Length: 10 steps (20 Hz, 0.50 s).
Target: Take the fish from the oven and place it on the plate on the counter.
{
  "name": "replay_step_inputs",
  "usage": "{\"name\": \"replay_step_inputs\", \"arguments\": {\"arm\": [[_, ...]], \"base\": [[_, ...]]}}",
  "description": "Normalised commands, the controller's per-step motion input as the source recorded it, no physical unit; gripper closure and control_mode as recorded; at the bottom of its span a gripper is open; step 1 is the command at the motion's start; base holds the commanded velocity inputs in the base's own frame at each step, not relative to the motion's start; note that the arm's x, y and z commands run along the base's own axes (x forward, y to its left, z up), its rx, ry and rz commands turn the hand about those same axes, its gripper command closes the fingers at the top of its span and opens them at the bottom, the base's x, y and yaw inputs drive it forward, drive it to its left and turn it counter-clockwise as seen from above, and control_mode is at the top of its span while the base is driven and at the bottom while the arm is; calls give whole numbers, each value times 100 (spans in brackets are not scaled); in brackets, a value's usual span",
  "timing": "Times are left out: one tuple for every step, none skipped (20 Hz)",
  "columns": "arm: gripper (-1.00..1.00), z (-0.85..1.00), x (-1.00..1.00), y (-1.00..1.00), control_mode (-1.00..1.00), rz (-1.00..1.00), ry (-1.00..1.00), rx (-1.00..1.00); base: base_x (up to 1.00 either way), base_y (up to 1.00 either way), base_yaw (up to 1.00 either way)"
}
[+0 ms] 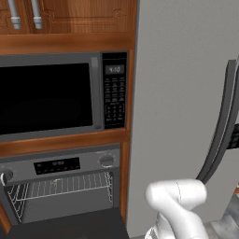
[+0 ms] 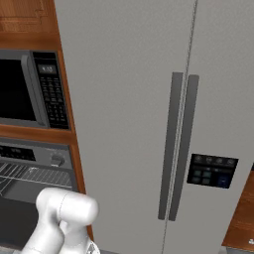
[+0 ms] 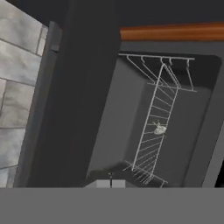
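Left base view, from left to right: the microwave (image 1: pixel 51 95) is sitting in wood cabinetry above the oven (image 1: pixel 60 186), whose dark glass door (image 1: pixel 70 226) is lying open and whose wire rack (image 1: pixel 65 184) is showing inside; a grey refrigerator (image 1: pixel 177 93) is standing beside them, with the white arm (image 1: pixel 177 200) rising at lower right. Hand view: the open door (image 3: pixel 74 100) is filling the left, and the fish (image 3: pixel 159 128) (a small pale-looking shape at this range) is resting on the wire rack (image 3: pixel 153 131) inside the oven cavity (image 3: pixel 192 109). The end effector (image 3: pixel 110 183) is standing fully closed, its tips together and gripping nothing, well apart from the fish.
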Motion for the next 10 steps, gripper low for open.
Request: {"name": "replay_step_inputs", "arguments": {"arm": [[100,62,43,0,-100,7,-2,14],[100,62,49,0,-100,6,0,14],[100,61,57,0,-100,5,0,13],[100,52,76,0,-100,5,0,10],[100,36,100,0,-100,5,0,7],[100,13,100,0,-100,3,7,3],[100,0,100,0,-100,0,13,0],[100,0,100,0,-100,0,14,0],[100,0,100,0,-100,0,12,0],[100,0,100,0,-100,0,11,0]], "base": [[0,0,0],[0,0,0],[0,0,0],[0,0,0],[0,0,0],[0,0,0],[0,0,0],[0,0,0],[0,0,0],[0,0,0]]}}
